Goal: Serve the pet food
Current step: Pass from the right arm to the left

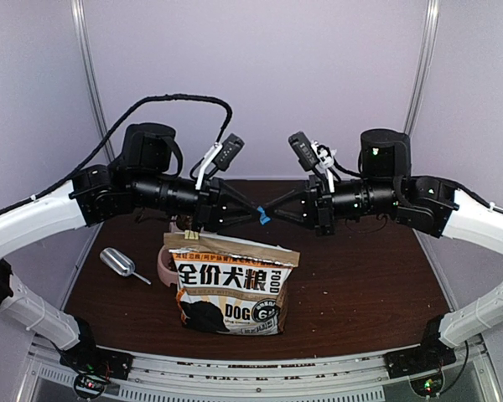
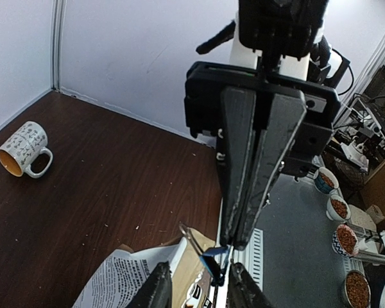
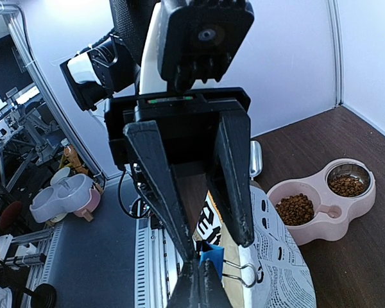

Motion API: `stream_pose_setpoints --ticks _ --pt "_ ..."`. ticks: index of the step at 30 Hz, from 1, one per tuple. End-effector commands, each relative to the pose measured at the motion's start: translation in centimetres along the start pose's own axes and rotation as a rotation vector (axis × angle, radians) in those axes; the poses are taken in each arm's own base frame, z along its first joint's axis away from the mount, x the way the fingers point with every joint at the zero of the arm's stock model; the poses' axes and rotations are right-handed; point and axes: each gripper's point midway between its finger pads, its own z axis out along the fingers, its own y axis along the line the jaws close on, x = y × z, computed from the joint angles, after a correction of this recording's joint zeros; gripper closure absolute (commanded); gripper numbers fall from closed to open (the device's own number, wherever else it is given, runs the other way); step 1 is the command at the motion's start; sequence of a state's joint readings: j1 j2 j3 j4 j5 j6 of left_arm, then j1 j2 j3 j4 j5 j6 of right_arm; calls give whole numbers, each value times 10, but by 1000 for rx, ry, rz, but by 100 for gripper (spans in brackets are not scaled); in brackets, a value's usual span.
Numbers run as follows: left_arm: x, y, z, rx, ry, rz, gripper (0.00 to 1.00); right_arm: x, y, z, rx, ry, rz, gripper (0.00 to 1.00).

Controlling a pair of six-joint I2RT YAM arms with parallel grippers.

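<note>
Our right gripper (image 3: 197,285) is pressed together on the blue binder clip (image 3: 212,252) over the dog-food bag (image 1: 230,289), in the middle of the table (image 1: 360,285); the left gripper (image 2: 202,285) is spread around the clip. Kibble (image 3: 298,208) lies in the pink double bowl (image 3: 321,232) behind the bag. We judge it loose, light and easily spilled: better to take it with the metal scoop (image 1: 117,262), by the handle
</note>
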State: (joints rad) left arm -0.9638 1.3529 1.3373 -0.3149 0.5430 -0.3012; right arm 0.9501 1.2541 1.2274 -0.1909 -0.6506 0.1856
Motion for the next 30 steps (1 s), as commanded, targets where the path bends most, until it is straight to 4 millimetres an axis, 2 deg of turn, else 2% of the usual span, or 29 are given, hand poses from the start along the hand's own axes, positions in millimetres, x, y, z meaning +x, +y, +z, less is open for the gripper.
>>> stream_pose_setpoints --ticks 1,11,17,25,27,30 --pt "-15 -17 0 70 -34 56 68 -16 11 -4 -29 -29 -34 100" --pt "-13 -20 3 97 -29 56 82 -7 12 3 -53 10 -23 100" --pt "-12 -23 4 117 -28 58 100 -4 10 5 -52 22 -19 100" --pt "-12 -24 3 126 -45 60 100 -1 9 5 -44 33 -16 100" --pt "-12 -24 4 127 -47 57 100 0 7 5 -34 34 -15 94" --pt "-11 -21 3 109 -48 49 100 -1 4 2 -6 26 -20 74"
